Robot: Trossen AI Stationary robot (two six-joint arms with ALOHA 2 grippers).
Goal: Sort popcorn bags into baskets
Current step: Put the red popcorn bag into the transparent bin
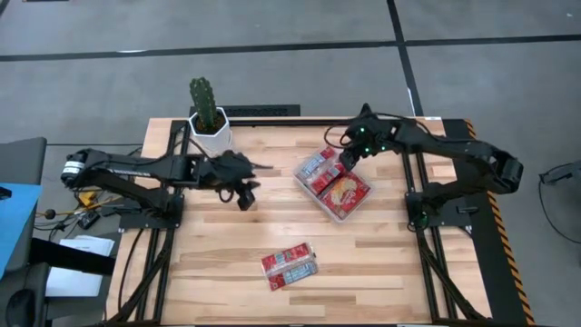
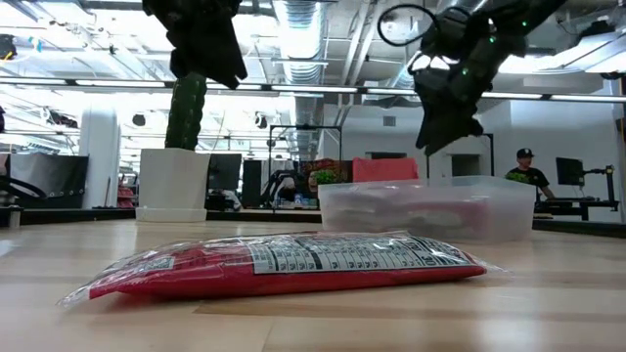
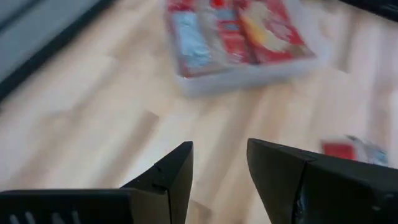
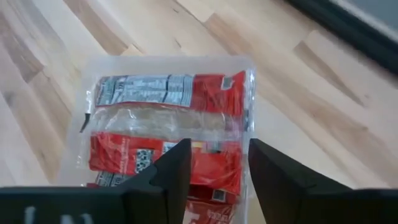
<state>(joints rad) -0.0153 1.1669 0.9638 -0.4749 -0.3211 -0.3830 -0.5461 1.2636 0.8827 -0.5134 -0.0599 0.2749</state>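
Observation:
Two red popcorn bags (image 1: 290,265) lie flat side by side on the table near its front edge; one of them fills the front of the low view (image 2: 284,264). The clear plastic basket (image 1: 313,193) stands right of the table's middle with several red bags (image 4: 168,124) lying flat in it. My right gripper (image 4: 217,144) hangs open and empty above the basket's far end (image 1: 349,156). My left gripper (image 3: 217,146) is open and empty, in the air left of the basket (image 1: 243,189), near the cactus pot.
A white pot with a green cactus (image 1: 209,123) stands at the table's far left, close behind my left arm. The wooden table shows bare boards between the basket and the loose bags. A person (image 2: 526,171) stands far back in the room.

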